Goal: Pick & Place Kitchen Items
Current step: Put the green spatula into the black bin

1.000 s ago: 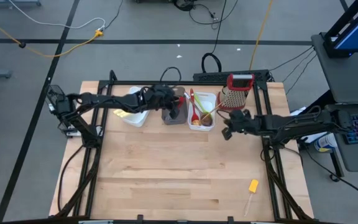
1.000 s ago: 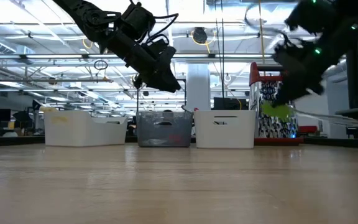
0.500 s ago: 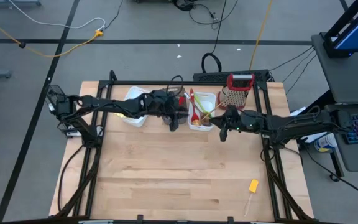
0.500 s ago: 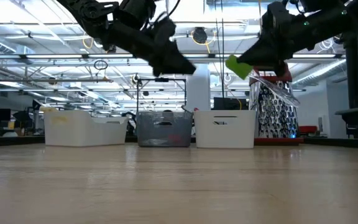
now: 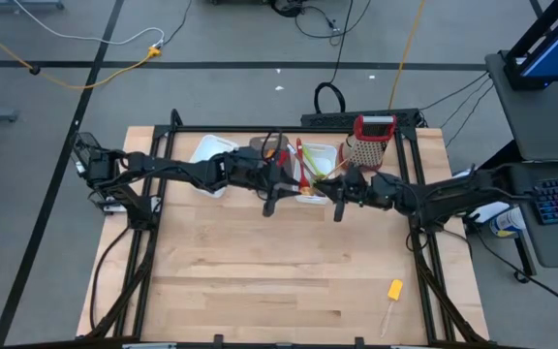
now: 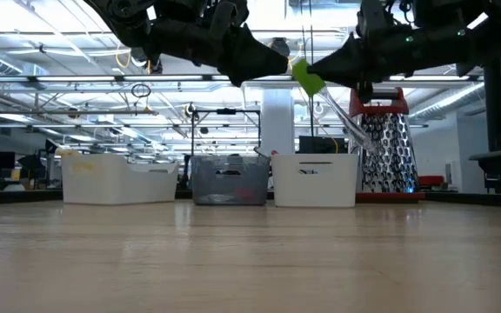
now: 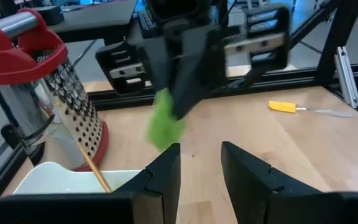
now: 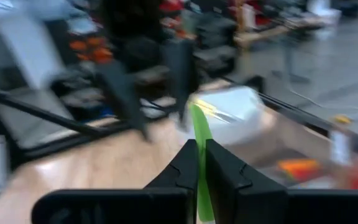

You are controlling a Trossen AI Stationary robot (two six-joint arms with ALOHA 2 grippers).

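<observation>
The right gripper [image 5: 335, 194] is pinched tight on a green-headed spatula [image 6: 307, 76], its fingers [image 8: 191, 163] closed with the green blade sticking out between them. It hangs in the air above the table [image 5: 260, 271], just in front of the white tub [image 5: 315, 174] at the back. Facing it, almost nose to nose, is the left gripper [image 5: 271, 199], with its fingers [image 7: 163, 174] parted a little and nothing between them; from its own camera the green head floats just beyond the tips without touching them.

Behind the two grippers a row of tubs sits along the far edge: another white tub [image 6: 120, 181] on the left, a grey tub [image 6: 227, 183] in the middle and the white one on the right, which holds red and wooden-handled utensils [image 5: 301, 165]. The red-topped box grater [image 5: 368, 143] stands just beside that tub. Well apart from all this, near the front right corner of the table, a yellow-headed spatula [image 5: 393, 293] lies flat on the wood
</observation>
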